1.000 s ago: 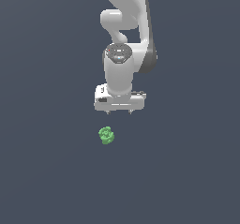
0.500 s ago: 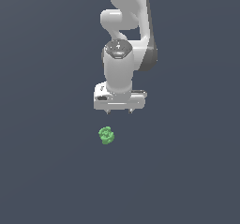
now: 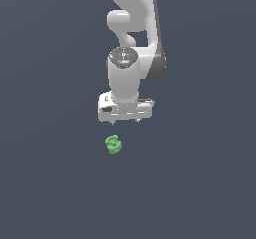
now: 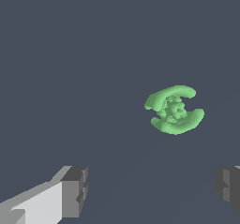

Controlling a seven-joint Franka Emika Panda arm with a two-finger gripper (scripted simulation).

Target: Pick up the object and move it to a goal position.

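Note:
The object [image 3: 113, 144] is a small bright green knobbly lump with a swirled top, lying on the dark grey floor. In the wrist view the object [image 4: 174, 109] shows from above, beyond the fingers and closer to one finger than the other. My white gripper [image 3: 125, 121] hangs above the floor, just behind the object and slightly toward the exterior view's right. Its fingers [image 4: 74, 191] stand wide apart with nothing between them. The gripper [image 4: 152, 190] is open and apart from the object.
A plain dark grey floor [image 3: 50, 183] surrounds the object. The white arm [image 3: 132, 28] rises behind the gripper to the frame's upper edge. No goal marker shows.
The gripper has turned about its vertical axis and shifted slightly toward the object. The green object has stayed where it was.

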